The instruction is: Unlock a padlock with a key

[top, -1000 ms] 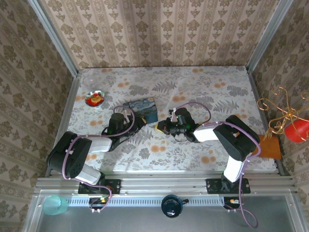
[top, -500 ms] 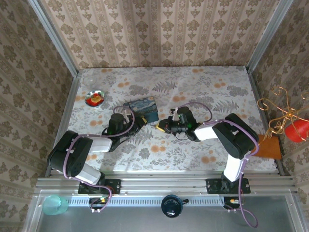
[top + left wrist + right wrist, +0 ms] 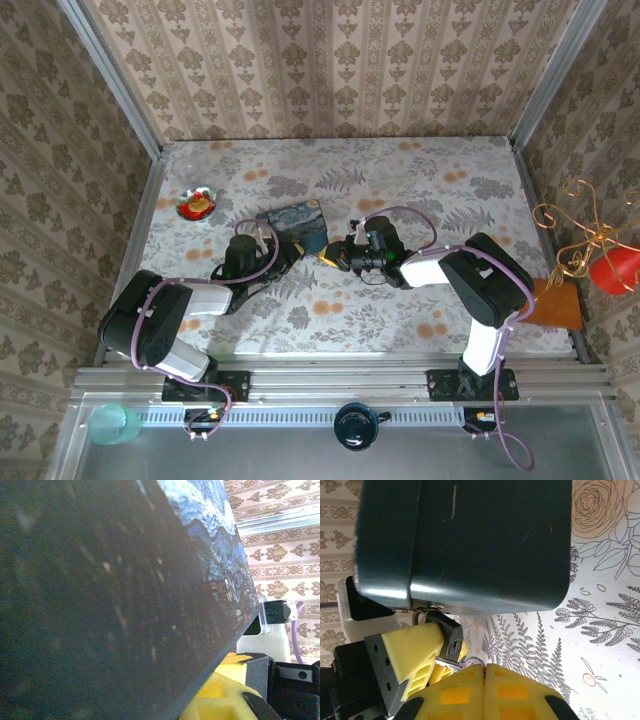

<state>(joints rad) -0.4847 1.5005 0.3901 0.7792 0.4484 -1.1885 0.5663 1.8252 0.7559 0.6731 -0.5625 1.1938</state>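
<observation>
The padlock (image 3: 449, 632), small and black with its keyhole facing my right wrist camera, hangs at the edge of the blue starry-night tin (image 3: 298, 225) (image 3: 470, 540). My left gripper (image 3: 300, 252) is shut on the padlock, with yellow fingers (image 3: 412, 642) on either side of it. Just right of the padlock, my right gripper (image 3: 330, 258) (image 3: 484, 669) is shut on the silvery key (image 3: 472, 661), whose blade lies just below the keyhole. In the left wrist view, the tin's dark side (image 3: 100, 605) sits close up above a yellow finger (image 3: 225, 695).
A small red dish (image 3: 197, 204) sits at the table's left. A brown block (image 3: 555, 300) lies at the right edge, with a red cup (image 3: 612, 268) and wire ornament beyond it. A teal cup (image 3: 113, 424) and dark mug (image 3: 358, 425) sit below the rail.
My right gripper has moved only slightly with the key, close to the padlock at the tin. The left arm and the tin have stayed put.
</observation>
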